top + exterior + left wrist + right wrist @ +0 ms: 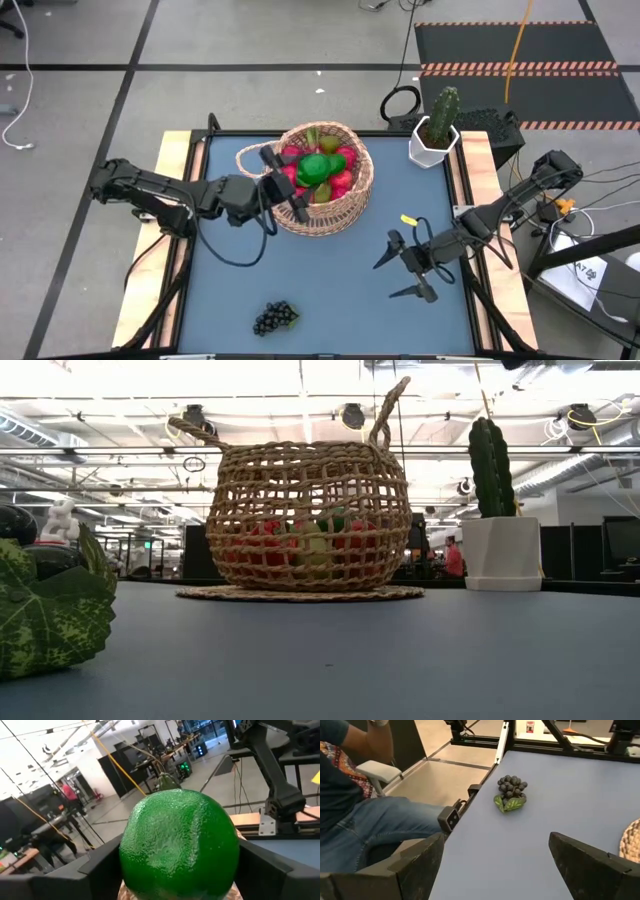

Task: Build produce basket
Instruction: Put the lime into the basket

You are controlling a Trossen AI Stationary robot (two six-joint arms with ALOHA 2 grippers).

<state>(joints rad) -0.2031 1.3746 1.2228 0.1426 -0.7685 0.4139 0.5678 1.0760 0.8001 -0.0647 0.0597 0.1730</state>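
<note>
From above, the wicker basket (318,180) sat toward the table's far edge, already holding red and green produce (325,170). The left gripper (285,185) was at the basket's rim on the side away from the potted cactus (437,128), fingers spread around a green fruit (316,170). The right gripper (405,268) hung wide open and empty, nearer than the basket. A grape bunch (275,317) lay well nearer still, alone on the mat.

At table height, the basket (308,520) showed red and green fruit through its weave, the cactus (497,505) beside it.

The left wrist camera showed a bumpy green lime (179,845) seated between the fingers (92,870).

The right wrist camera looked at the grapes (510,792), with a seated person (365,820) beyond the table edge.

Judging from this, the lime should be lowered clear of the handle and released gently onto the pile, so it settles rather than rolls out.
</note>
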